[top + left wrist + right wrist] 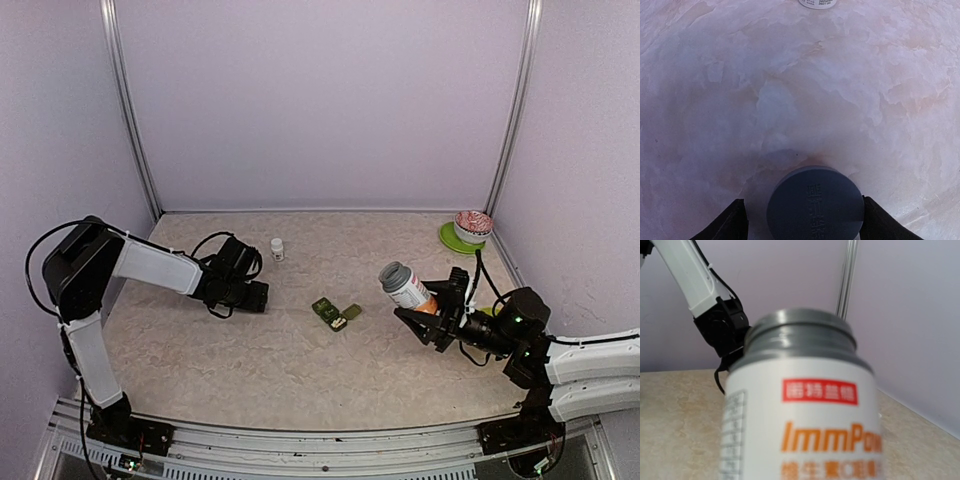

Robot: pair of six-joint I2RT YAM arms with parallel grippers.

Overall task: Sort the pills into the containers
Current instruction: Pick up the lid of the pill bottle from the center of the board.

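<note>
1. Where R gripper clamps it, white plastic bottle tilts, grey threaded neck uncapped.
2. L gripper jaws apart astride round dark-grey cap, left of bottle.
3. Green pill box open, just left of bottle.

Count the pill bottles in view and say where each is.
2. One large orange-lettered bottle, its cap off, is held by the right gripper; one small white bottle stands on the table toward the back.

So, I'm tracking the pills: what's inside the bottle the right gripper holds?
Contents can't be seen. The white bottle, tilted in the right gripper, shows its grey threaded neck only side-on; from above the mouth is too small, and the wall is opaque.
</note>
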